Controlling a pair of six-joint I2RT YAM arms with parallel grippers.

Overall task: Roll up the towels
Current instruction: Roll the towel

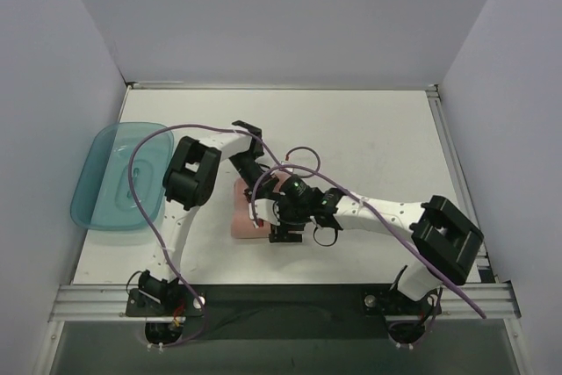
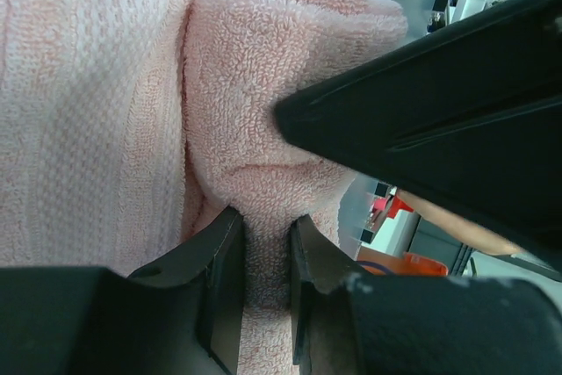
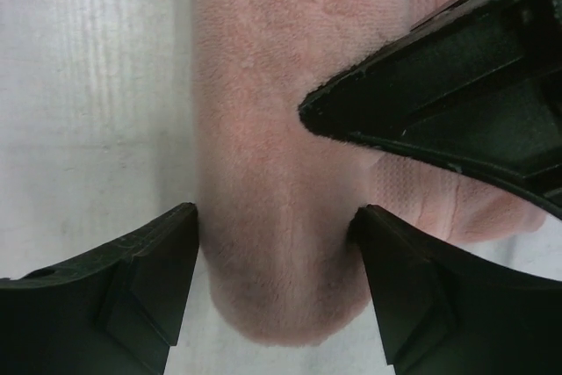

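The salmon-pink towel (image 1: pixel 239 215) lies on the white table (image 1: pixel 378 138) near its middle, mostly hidden under both wrists. In the left wrist view my left gripper (image 2: pixel 263 227) is shut on a thick fold of the towel (image 2: pixel 263 85), with flat towel to its left. In the right wrist view my right gripper (image 3: pixel 274 227) has a jaw against each side of the rounded rolled end of the towel (image 3: pixel 272 173). Each gripper's black finger shows in the other's view. In the top view the left gripper (image 1: pixel 263 189) and the right gripper (image 1: pixel 283 221) meet over the towel.
A translucent teal tray (image 1: pixel 118 177) hangs over the table's left edge. Purple cables loop over both arms. White walls stand at the back and sides. The right arm's forearm (image 1: pixel 378 215) stretches across the near right of the table.
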